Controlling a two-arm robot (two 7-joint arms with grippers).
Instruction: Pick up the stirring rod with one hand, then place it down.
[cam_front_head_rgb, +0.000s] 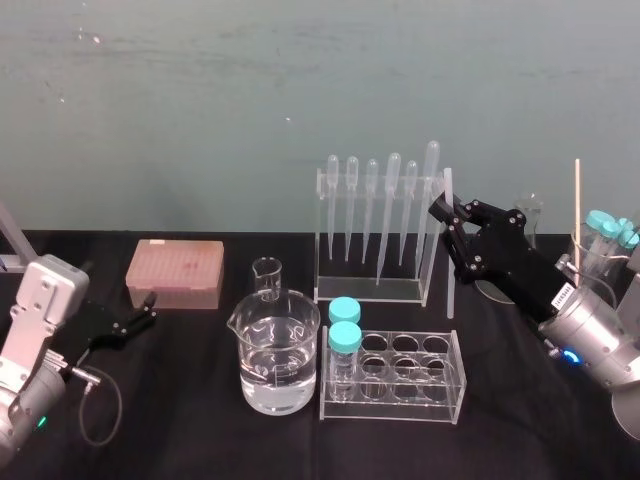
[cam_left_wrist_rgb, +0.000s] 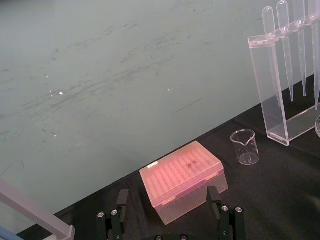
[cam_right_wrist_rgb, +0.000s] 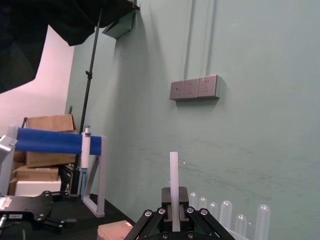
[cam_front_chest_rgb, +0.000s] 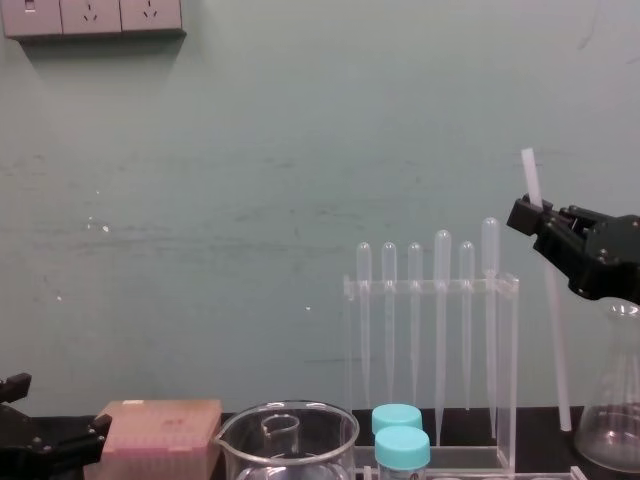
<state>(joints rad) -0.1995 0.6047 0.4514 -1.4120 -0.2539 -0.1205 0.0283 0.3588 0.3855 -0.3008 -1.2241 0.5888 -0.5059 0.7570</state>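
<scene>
**Stirring rod upright in right jaws, long end hanging below**

Stirring rod is clamped by the right gripper, whose jaws are closed on it near its upper end. A short stub shows above the jaws and most of the length hangs below them. The rod's long axis runs close to vertical, with a slight lean visible in the chest view. Its lower end is down near the black surface, but whether it touches cannot be told.

Just beside the jaws, on their left, stands the pipette stand, and the rod hangs along its end post. Below and in front of the jaws is the test-tube rack. A conical flask sits low on their other side.

The left gripper is parked well apart, low over the surface with its jaws spread in front of a pink tip box.

The lift appears done and setting down is what remains. Because the rod points straight down from the jaws, that move likely turns on tipping the long axis toward the surface. It would also mean keeping the free end off the stand and the rack.
</scene>
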